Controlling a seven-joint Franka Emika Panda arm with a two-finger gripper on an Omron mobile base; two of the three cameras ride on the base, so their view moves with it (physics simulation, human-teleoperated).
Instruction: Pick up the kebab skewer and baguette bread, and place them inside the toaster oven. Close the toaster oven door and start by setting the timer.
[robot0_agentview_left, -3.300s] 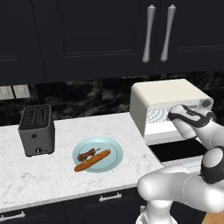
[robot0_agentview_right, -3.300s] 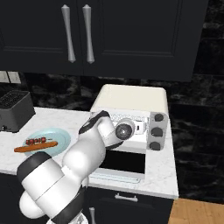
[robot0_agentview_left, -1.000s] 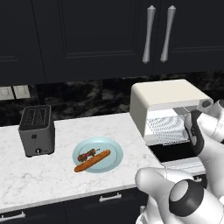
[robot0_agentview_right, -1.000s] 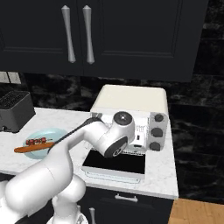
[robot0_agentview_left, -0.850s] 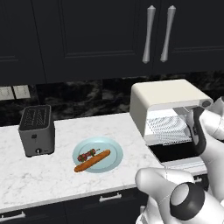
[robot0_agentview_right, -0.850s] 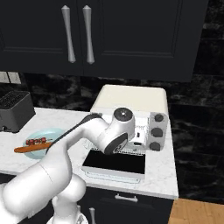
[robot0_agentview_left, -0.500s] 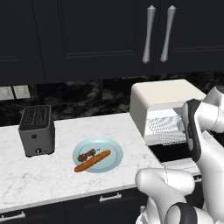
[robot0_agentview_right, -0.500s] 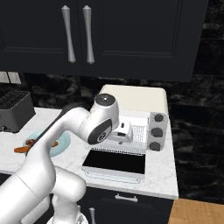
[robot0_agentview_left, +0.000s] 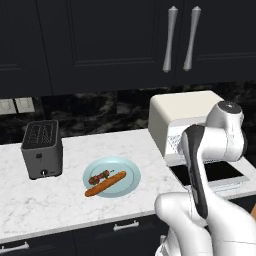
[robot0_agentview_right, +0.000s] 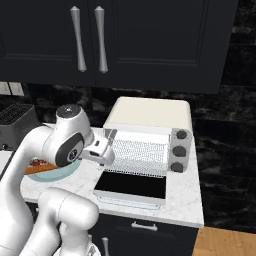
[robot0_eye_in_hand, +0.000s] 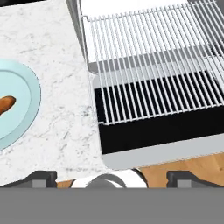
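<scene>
The kebab skewer (robot0_agentview_left: 99, 177) and the baguette bread (robot0_agentview_left: 105, 184) lie side by side on a pale blue plate (robot0_agentview_left: 125, 172). One end of the baguette (robot0_eye_in_hand: 5, 104) shows at the left of the hand view. The cream toaster oven (robot0_agentview_left: 187, 122) stands right of the plate. The toaster oven door (robot0_agentview_right: 131, 187) lies folded down flat, and the wire rack (robot0_eye_in_hand: 153, 65) reaches out over its dark glass (robot0_eye_in_hand: 162, 131). My gripper (robot0_agentview_right: 106, 156) hovers above the counter at the oven's left front corner. It is open (robot0_eye_in_hand: 111, 177), fingertips far apart, with nothing between them.
A dark grey slot toaster (robot0_agentview_left: 42, 148) stands at the counter's left. Three grey knobs (robot0_agentview_right: 179, 150) run down the oven's right side. Black cabinets with silver handles (robot0_agentview_left: 180, 37) hang above. My own forearm (robot0_agentview_left: 197, 170) blocks part of the oven in the left base view.
My hand has drawn back from the oven opening and swung left, toward the plate side of the oven. The plate, skewer and baguette have not moved.
</scene>
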